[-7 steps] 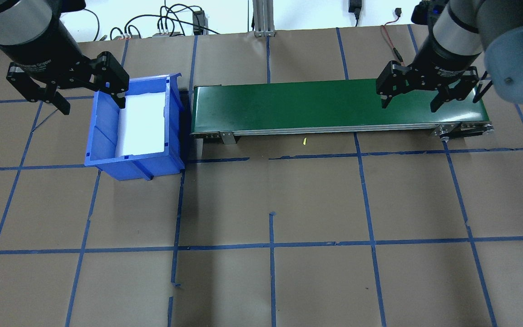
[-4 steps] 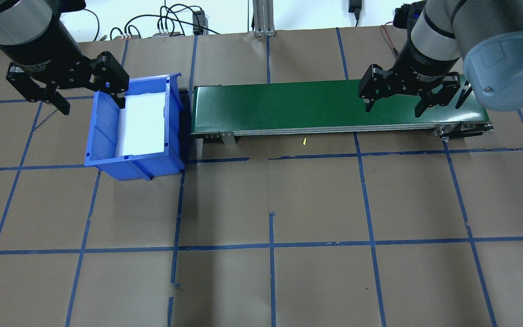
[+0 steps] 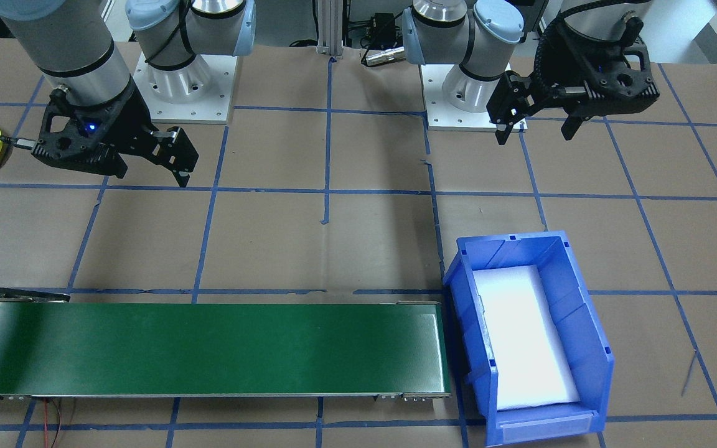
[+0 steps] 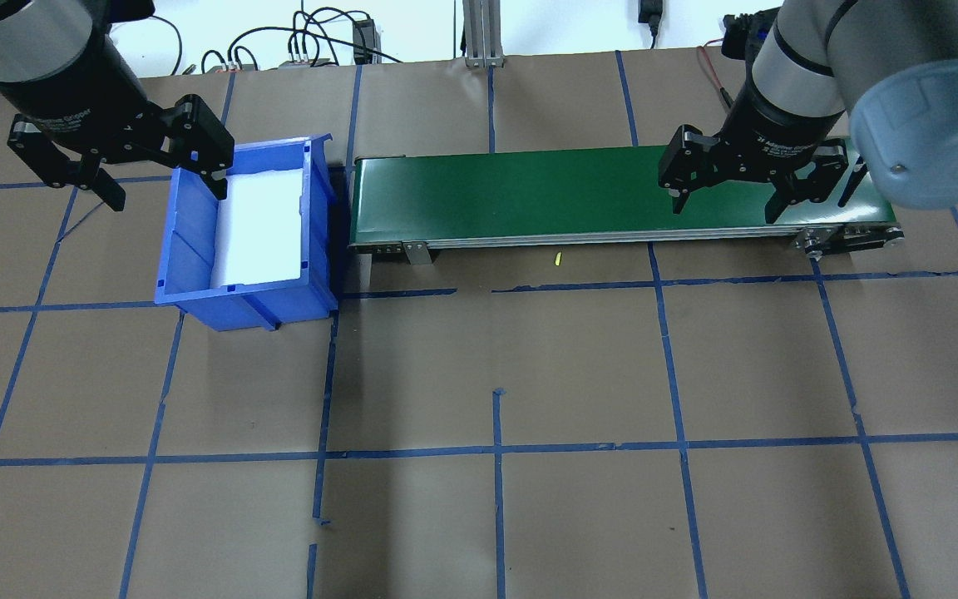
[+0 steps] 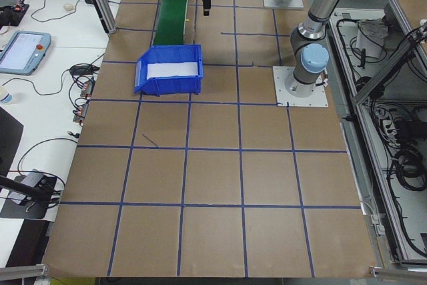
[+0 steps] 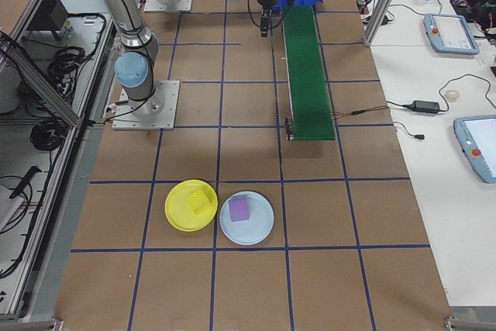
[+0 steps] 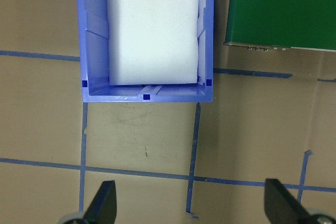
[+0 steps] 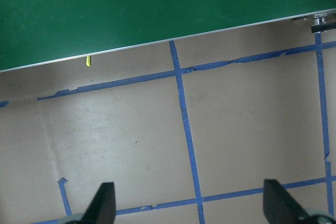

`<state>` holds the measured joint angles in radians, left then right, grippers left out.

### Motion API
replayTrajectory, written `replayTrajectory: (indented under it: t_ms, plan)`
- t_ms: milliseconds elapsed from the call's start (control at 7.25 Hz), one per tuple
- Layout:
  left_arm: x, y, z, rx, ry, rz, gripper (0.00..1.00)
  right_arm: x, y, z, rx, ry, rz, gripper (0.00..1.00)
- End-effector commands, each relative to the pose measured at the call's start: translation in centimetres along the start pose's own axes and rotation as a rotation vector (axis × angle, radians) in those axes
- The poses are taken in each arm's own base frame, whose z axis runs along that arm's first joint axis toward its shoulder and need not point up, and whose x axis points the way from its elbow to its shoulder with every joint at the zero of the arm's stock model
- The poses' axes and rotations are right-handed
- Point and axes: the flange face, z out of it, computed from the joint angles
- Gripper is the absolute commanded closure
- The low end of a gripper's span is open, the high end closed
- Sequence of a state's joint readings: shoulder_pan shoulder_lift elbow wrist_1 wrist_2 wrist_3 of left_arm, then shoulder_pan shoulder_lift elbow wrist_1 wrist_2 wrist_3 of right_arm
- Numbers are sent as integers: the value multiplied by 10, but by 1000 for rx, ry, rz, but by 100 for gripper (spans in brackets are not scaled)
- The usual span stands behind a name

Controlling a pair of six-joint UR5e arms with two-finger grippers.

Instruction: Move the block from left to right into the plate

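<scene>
My left pincer (image 4: 117,170) hangs wide and empty at the near end of the blue bin (image 4: 188,266), and my right pincer (image 4: 727,188) hangs equally wide and empty over the paper beside the green conveyor belt (image 4: 529,195). Neither one touches anything.

The bench (image 4: 487,374) is covered in brown paper with a blue tape grid. The belt lies bare along its length. The bin sits just beside the belt's left end, and I see only a white liner (image 7: 153,24) in it, no block.

The yellow plate (image 6: 191,205) sits well apart from both arms, on the right end of the bench, touching or nearly touching a pale blue plate (image 6: 246,218). A yellow block (image 6: 199,202) already lies on the yellow plate and a purple block (image 6: 239,208) on the pale one.

So I judge this run either done or waiting for another block on the belt.

The block looks like a small, light, rigid cube, likely smooth-sided. I would take it across two flat opposite faces, low on the body, with moderate squeeze.
</scene>
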<state>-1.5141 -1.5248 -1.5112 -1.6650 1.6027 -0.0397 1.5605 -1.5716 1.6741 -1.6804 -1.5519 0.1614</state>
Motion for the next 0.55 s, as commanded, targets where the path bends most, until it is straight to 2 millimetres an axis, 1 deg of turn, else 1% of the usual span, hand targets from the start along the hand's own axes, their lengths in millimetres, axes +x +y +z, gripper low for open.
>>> replayTrajectory:
  t_ms: [0, 138, 414]
  plan:
    - [0, 0, 0, -1, 0, 0, 0, -22, 11, 2, 0, 9, -4, 0]
    - [0, 0, 0, 1, 0, 0, 0, -34, 16, 3, 8, 29, -14, 0]
    - [0, 0, 0, 1, 0, 1, 0, -35, 16, 4, 8, 31, -20, 0]
